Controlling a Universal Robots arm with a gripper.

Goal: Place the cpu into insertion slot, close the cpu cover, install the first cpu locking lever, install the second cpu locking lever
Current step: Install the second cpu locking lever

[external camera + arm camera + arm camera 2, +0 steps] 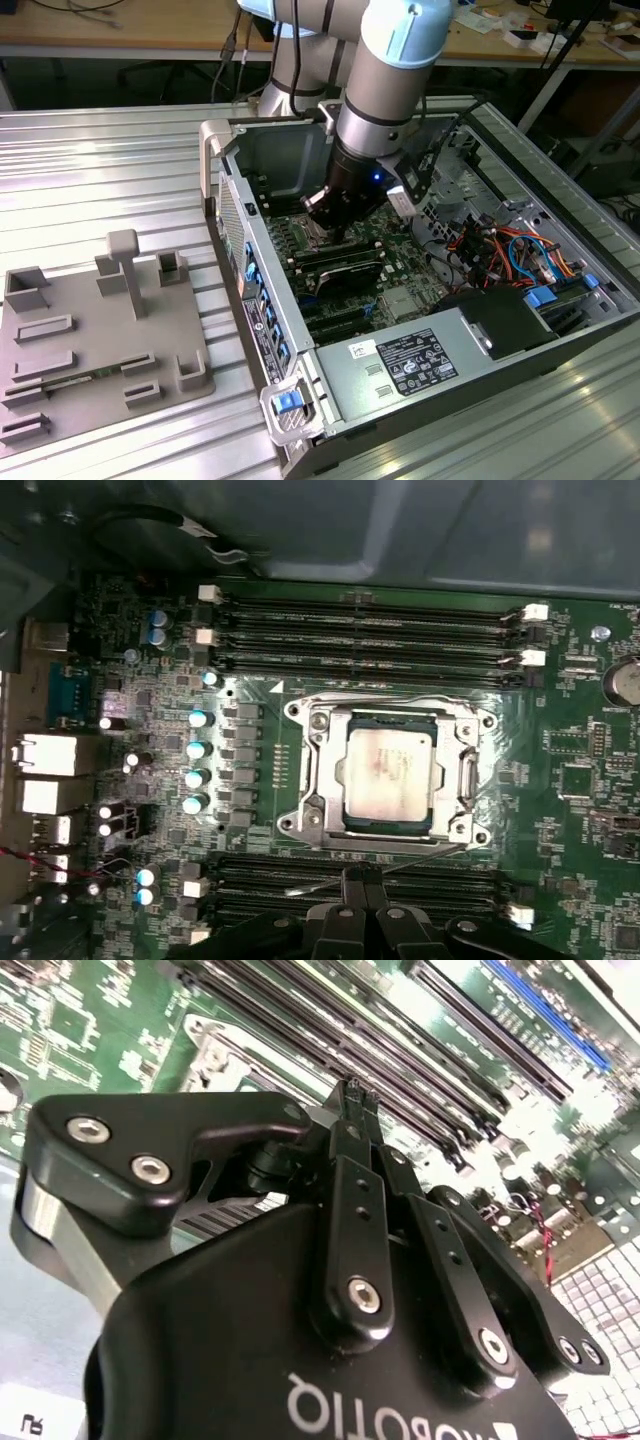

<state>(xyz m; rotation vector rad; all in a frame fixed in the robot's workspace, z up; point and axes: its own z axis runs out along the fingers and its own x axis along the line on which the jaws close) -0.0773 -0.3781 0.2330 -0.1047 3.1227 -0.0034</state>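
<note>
Ribbed metal tabletop (110,170) spreads across the exterior view, with desks behind at twelve o'clock. At nine o'clock on it lies a grey fixture plate (95,340) with upright blocks. Toward the centre stands the open computer case (300,400), its green motherboard (400,240) exposed, and coloured cables (510,255) bunch at three o'clock inside it. My arm reaches down into the case, and my gripper (325,228) hangs just above the board.

In the first wrist view the cpu (390,768) sits flat in its socket at the middle of the picture, between two banks of memory slots (360,630). The cpu cover (388,770) lies down around it, framing the silver top. A thin wire lever (385,870) runs along the socket's six o'clock edge, just beside my fingertips (362,880).

My fingers (352,1110) are drawn together, tips meeting, in both wrist views; they do not pinch the lever.
</note>
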